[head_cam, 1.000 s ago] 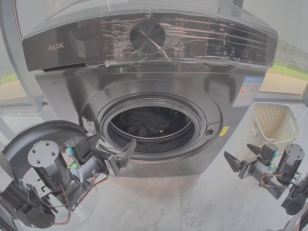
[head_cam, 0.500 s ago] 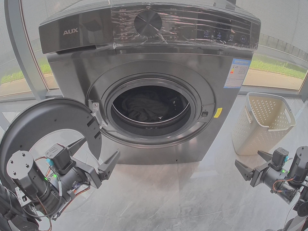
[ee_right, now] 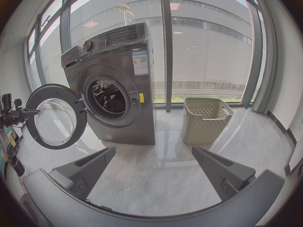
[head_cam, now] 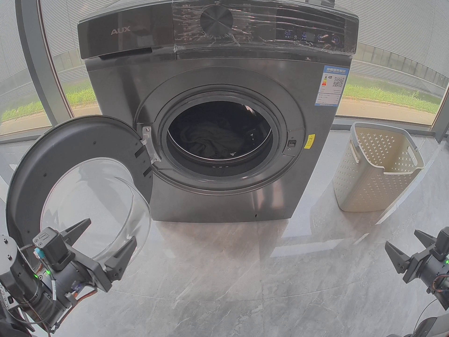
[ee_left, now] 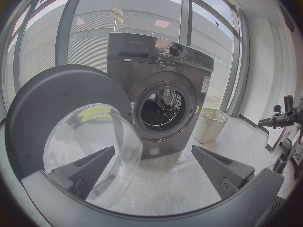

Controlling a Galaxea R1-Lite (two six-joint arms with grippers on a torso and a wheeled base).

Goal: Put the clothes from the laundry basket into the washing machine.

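Observation:
The grey washing machine [head_cam: 117, 85] stands in front of me with its round door [head_cam: 79, 141] swung wide to the left. Dark clothes [head_cam: 213, 136] lie inside the drum, seen too in the right wrist view [ee_right: 110, 103]. The cream laundry basket [head_cam: 374, 174] stands on the floor right of the machine, and its visible inside looks bare. My left gripper [head_cam: 110, 232] hangs open and holds nothing, low in front of the door's glass bowl [ee_left: 94, 136]. My right gripper [head_cam: 403, 239] is open and holds nothing, low at the right, nearer me than the basket [ee_right: 205, 120].
Polished grey floor tiles [head_cam: 243, 277] stretch between me and the machine. Tall windows with dark frames [head_cam: 32, 47] run behind the machine and basket. The open door juts out toward my left arm.
The whole head view has drawn back: machine and basket look smaller and farther off. Both grippers sit nearer the picture's lower corners, still open.

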